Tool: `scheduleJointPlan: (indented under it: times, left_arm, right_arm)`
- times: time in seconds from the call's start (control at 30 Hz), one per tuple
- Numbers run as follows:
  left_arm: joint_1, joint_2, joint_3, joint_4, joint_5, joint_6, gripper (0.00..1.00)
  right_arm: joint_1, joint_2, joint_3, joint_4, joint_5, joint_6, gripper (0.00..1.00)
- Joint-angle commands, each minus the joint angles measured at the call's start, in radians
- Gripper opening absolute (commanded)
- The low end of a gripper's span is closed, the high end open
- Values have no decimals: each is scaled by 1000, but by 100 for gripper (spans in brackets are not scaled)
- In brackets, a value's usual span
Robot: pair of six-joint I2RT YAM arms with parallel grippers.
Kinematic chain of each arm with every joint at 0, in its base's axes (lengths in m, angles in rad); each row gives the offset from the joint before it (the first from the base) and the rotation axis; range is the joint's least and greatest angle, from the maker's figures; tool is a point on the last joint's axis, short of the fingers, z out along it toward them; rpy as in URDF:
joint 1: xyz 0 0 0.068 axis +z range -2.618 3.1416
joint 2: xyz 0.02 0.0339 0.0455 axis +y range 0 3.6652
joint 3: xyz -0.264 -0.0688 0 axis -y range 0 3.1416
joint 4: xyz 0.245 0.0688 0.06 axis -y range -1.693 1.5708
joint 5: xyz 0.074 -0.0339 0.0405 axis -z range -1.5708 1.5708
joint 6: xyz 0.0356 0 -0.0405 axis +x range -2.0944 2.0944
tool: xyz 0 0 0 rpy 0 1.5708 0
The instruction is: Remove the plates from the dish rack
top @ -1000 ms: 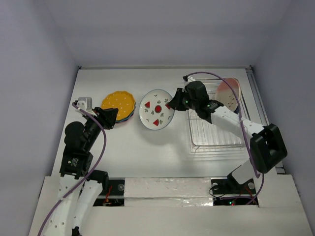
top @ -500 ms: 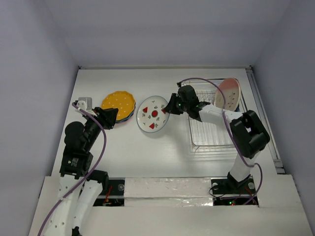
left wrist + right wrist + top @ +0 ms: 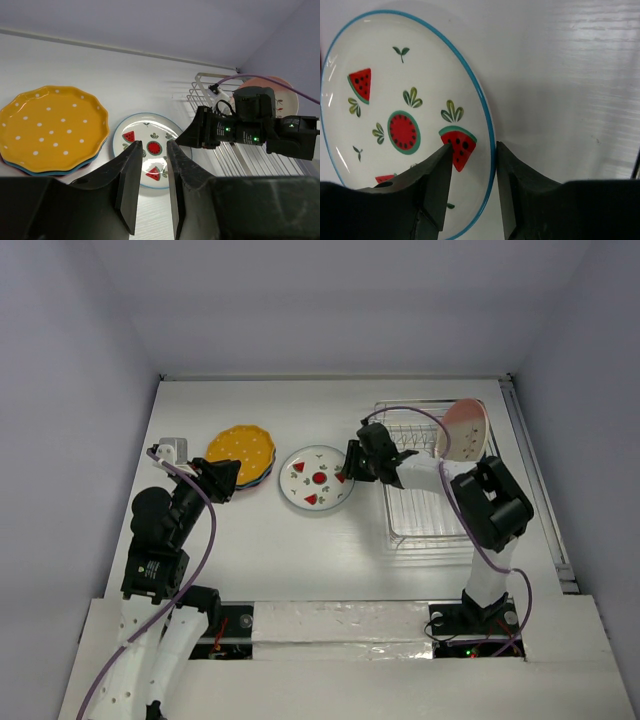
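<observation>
Plates [image 3: 92, 159] beneath orange plate [image 3: 50, 127] show only edges.

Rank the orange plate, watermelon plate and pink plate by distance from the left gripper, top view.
From the left gripper:
1. orange plate, just behind it, on the left.
2. watermelon plate, in the middle.
3. pink plate, upright in the rack, far right.

The lower plates [image 3: 89, 161] under the orange scalloped plate [image 3: 52, 127] are being hidden almost wholly. The pink-edged plate [image 3: 287, 95] is being partly covered by the right arm [image 3: 250, 132]. The watermelon plate [image 3: 405, 100] is being cut off below by the right end effector [image 3: 474, 147].
</observation>
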Motion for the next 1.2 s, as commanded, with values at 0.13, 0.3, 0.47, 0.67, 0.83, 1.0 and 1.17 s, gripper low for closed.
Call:
scheduleJointPlan:
  times: [0.13, 0.3, 0.47, 0.67, 0.83, 1.0, 1.17]
  left_arm:
    - [2, 1, 35, 46, 6, 3, 23]
    - [2, -2, 35, 45, 6, 3, 24]
    - [2, -7, 36, 41, 2, 4, 24]
    - [2, -18, 36, 41, 5, 4, 24]
    - [2, -27, 38, 38, 3, 4, 24]
    - [-8, -27, 39, 35, 0, 4, 24]
    - [-17, -21, 39, 34, -1, 6, 24]
  right_arm:
    - [6, -32, 43, 14, 45, -27, 62]
    - [15, -119, 59, -16, 30, -53, 71]
    - [15, -272, 40, -36, 79, -68, 56]
    - [-65, -475, 53, -197, 343, -140, 2]
    - [-191, -599, -6, -297, 583, -150, 0]
    - [-290, -716, -107, -299, 772, -134, 28]
    - [-363, -743, -144, -279, 771, -153, 82]
